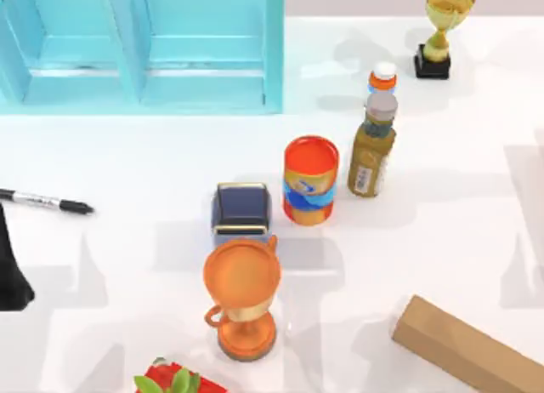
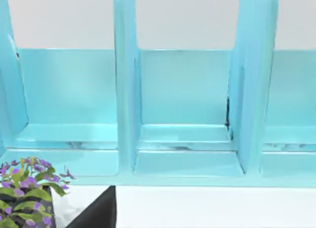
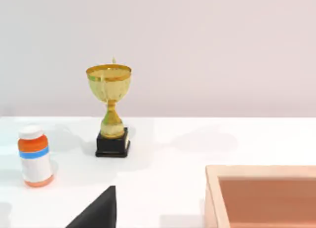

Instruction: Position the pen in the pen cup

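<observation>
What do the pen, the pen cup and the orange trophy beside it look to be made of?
Pen: probably plastic, silvery-white barrel with matte black cap.
Pen cup: dark navy body, maybe plastic or leatherette, with a tan-gold metallic-looking rim band.
Orange trophy: glossy, uniformly coloured with soft highlights, likely plastic or painted metal.

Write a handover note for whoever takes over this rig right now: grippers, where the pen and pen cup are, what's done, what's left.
Left arm: parked at the table's left edge, near the pen. Nothing held.
Thin marker pen with black cap and silvery barrel: lying flat at the table's left edge.
Dark navy square pen cup with tan-gold rim: upright mid-table, beside the orange-red can, behind the orange trophy.
Done: nothing.
Left: grasp the pen, carry it over, drop it into the cup.
</observation>
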{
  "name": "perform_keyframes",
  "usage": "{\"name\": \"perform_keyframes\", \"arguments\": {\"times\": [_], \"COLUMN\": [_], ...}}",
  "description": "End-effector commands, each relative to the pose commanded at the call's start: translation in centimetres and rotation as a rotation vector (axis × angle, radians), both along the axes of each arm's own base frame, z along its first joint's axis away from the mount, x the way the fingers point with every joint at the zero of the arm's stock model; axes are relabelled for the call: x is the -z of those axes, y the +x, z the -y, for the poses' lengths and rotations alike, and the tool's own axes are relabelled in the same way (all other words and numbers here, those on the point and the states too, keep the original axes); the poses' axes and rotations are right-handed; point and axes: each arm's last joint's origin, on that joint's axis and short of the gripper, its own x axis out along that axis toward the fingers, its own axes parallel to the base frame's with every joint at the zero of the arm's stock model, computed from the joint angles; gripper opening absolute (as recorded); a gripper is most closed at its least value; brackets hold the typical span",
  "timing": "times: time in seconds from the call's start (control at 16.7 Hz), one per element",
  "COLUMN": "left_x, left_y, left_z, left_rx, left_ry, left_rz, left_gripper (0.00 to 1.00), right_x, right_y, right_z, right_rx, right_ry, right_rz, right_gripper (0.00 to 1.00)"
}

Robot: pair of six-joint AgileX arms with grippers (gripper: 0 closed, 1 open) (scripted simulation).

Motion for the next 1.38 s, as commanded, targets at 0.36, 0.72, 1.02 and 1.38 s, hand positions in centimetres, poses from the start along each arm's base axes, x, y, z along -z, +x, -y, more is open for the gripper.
{"name": "perform_keyframes", "arguments": {"times": [0.36, 0.72, 1.02, 1.38], "left_x": [0.0, 0.0, 1.1, 4.5], "left_y": [0.6, 3.4, 7.0, 10.7], "left_z": [-0.1, -0.7, -1.9, -3.8], "left_rx": [0.009, 0.004, -0.069, -0.21], "left_ry": [-0.087, -0.445, -0.818, -1.225], "left_rz": [-0.055, -0.256, -0.419, -0.58], "left_gripper": [1.0, 1.0, 1.0, 1.0], "right_x": [0.0, 0.0, 0.0, 0.0], "right_y": [0.0, 0.0, 0.0, 0.0], "right_z": [0.0, 0.0, 0.0, 0.0], "right_rx": [0.0, 0.0, 0.0, 0.0], "right_ry": [0.0, 0.0, 0.0, 0.0], "right_rz": [0.0, 0.0, 0.0, 0.0], "right_gripper": [1.0, 1.0, 1.0, 1.0]}}
